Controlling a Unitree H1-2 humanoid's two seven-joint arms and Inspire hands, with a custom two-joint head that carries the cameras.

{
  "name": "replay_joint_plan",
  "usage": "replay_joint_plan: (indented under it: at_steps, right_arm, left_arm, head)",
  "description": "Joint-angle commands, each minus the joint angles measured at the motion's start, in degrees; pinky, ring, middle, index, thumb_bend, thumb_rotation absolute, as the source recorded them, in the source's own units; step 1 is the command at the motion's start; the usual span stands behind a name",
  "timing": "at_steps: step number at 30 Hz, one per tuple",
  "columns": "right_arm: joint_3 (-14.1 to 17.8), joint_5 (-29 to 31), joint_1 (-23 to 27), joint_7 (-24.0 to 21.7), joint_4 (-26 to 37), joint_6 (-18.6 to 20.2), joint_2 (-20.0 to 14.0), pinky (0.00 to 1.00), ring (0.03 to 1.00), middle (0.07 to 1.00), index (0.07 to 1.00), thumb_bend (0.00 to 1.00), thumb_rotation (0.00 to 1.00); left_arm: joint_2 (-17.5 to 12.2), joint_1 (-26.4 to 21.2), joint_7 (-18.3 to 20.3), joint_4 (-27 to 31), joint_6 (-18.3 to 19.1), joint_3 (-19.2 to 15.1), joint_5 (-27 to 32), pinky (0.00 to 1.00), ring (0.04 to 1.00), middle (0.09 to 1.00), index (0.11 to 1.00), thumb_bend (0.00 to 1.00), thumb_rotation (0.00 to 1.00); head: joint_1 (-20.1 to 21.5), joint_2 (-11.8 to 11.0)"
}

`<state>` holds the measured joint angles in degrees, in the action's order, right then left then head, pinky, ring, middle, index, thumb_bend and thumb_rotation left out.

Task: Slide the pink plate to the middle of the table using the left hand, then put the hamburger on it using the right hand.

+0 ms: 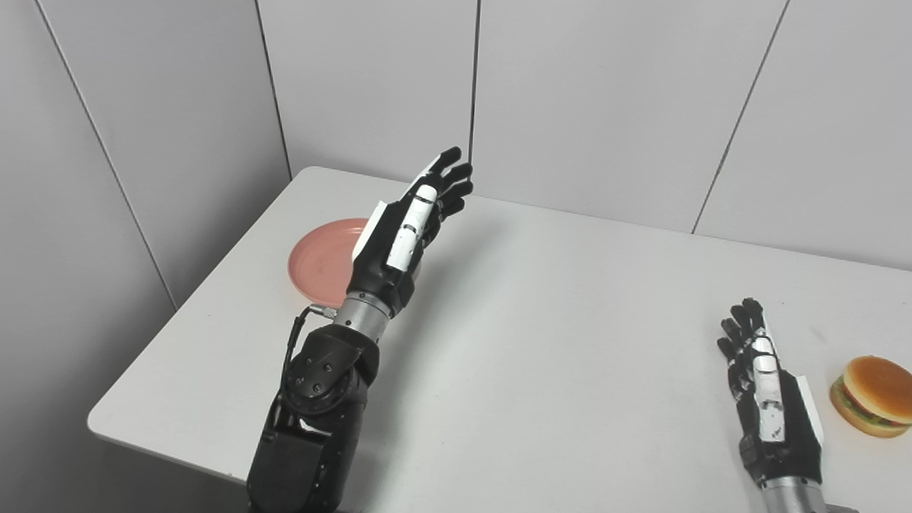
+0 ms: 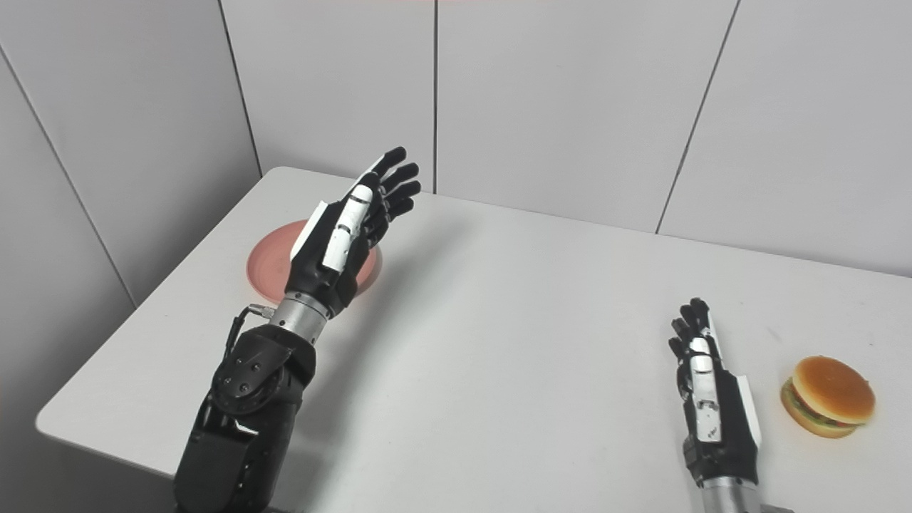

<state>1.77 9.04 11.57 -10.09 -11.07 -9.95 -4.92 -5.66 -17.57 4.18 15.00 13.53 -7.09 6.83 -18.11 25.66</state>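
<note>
A pink plate [image 1: 319, 261] lies flat near the table's far left corner. My left hand [image 1: 410, 226] is raised above the plate's right side, fingers stretched out and apart, holding nothing; it hides part of the plate's right rim. A toy hamburger [image 1: 873, 396] sits at the right side of the table. My right hand [image 1: 766, 388] rests low just left of the hamburger, fingers extended, a small gap between them, empty.
The white table [image 1: 556, 335] has its left edge and front left corner in view. Grey wall panels stand close behind the table and along its left side.
</note>
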Motion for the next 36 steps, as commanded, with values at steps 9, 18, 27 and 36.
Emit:
replay_joint_plan:
  at_steps: [9,18,27,36]
  right_arm:
    - [0.07,0.64,-3.60,-0.67,-2.48,-0.99,-0.01,1.00,0.998,0.999,1.000,0.27,1.00]
    - [0.36,1.06,-3.78,-0.61,-2.15,-0.66,0.16,1.00,0.996,1.000,0.999,0.25,1.00]
    - [0.41,1.60,-4.13,-0.77,-1.24,0.54,-0.08,1.00,0.998,1.000,1.000,0.24,1.00]
    - [0.26,2.19,-4.05,-1.23,-1.81,-0.37,-0.60,1.00,1.000,1.000,1.000,0.25,1.00]
  left_arm:
    - [-6.19,-8.30,-1.34,-8.70,-2.78,-8.02,5.60,0.94,0.914,0.921,0.915,0.39,1.00]
    - [-10.60,-11.10,-1.40,-16.31,-4.83,-12.35,8.15,0.93,0.923,0.921,0.892,0.39,1.00]
    - [-12.81,-11.64,-2.52,-20.53,-4.22,-15.38,10.73,0.93,0.921,0.920,0.908,0.37,1.00]
    - [-14.69,-11.37,-4.27,-25.22,-4.63,-17.59,10.85,0.91,0.916,0.921,0.912,0.35,1.00]
  head:
    - [-0.52,0.02]
    - [-0.67,-0.10]
    - [-1.26,0.11]
    - [-1.43,0.31]
